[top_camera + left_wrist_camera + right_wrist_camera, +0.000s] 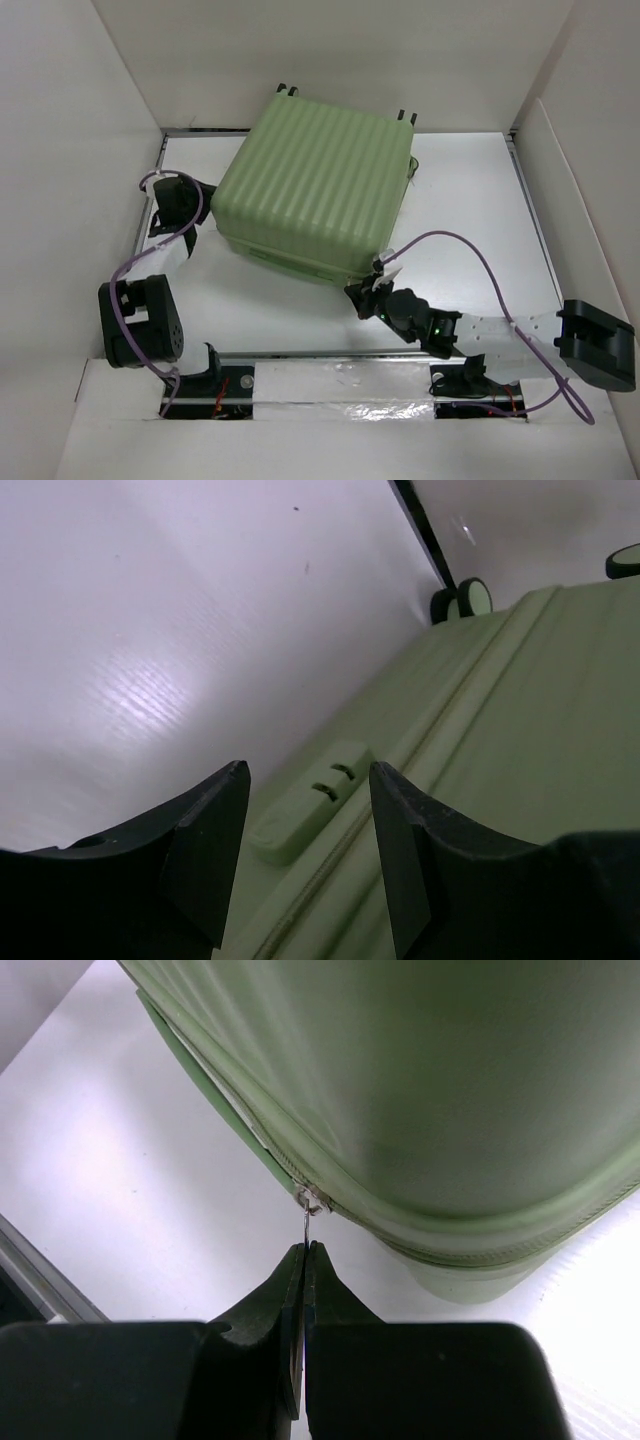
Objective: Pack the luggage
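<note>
Here, the luggage (315,185) lies flat on the white table (480,200) with its ribbed pale green shell facing up. It sits toward the far side of the table and is turned a little askew to the table's edges. Its small black wheels (462,600) line the edge farthest from the arm bases.

The right gripper (305,1250) is at the luggage's near right corner. Its fingers are pressed together on the thin metal zipper pull (306,1222), which hangs from the slider (312,1200) on the seam between the two shell halves. On one side of the slider the halves stand slightly apart and a pale strip shows in the gap. On the other side the seam runs closed around the rounded corner.

The left gripper (309,767) is at the luggage's left side, close to the shell. Its two dark fingers (215,830) are apart with nothing between them. Beyond the gap between them, a small green lock block (305,810) with two dark slots sits on the luggage's side wall. Whether either finger touches the shell cannot be told.

A purple cable (470,250) loops above the right arm just beside the luggage's near right corner.
</note>
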Robot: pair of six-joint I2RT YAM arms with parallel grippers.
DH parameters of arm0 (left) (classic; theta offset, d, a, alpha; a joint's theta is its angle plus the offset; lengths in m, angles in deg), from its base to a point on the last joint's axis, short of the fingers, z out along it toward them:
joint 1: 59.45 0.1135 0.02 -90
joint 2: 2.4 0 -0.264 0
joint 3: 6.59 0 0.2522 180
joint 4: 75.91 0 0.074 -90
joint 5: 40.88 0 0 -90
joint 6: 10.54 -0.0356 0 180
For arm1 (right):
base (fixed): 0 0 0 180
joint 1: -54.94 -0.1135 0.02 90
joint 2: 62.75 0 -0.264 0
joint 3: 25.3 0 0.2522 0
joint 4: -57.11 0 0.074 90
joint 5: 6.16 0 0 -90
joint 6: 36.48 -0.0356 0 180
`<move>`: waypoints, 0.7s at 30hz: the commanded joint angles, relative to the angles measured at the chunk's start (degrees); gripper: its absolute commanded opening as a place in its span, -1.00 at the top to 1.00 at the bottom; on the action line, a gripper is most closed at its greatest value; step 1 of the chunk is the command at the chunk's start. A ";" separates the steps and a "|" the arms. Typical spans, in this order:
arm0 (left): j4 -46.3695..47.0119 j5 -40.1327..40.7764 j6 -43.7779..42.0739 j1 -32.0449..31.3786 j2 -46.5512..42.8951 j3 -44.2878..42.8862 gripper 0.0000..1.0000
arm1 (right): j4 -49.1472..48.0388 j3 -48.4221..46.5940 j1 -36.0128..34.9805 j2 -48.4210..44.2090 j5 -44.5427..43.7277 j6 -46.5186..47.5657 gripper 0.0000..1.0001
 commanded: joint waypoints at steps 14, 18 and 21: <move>13.92 9.70 5.44 -29.69 -19.03 23.04 0.04 | 11.72 -39.70 -3.44 24.42 16.90 18.80 1.00; 11.21 9.89 5.98 -30.31 -28.52 29.19 0.05 | 16.74 -51.76 -9.15 33.21 25.67 23.20 1.00; 8.82 10.24 5.10 -32.06 -34.50 31.83 0.05 | 17.09 -54.60 -13.55 35.69 27.46 25.14 1.00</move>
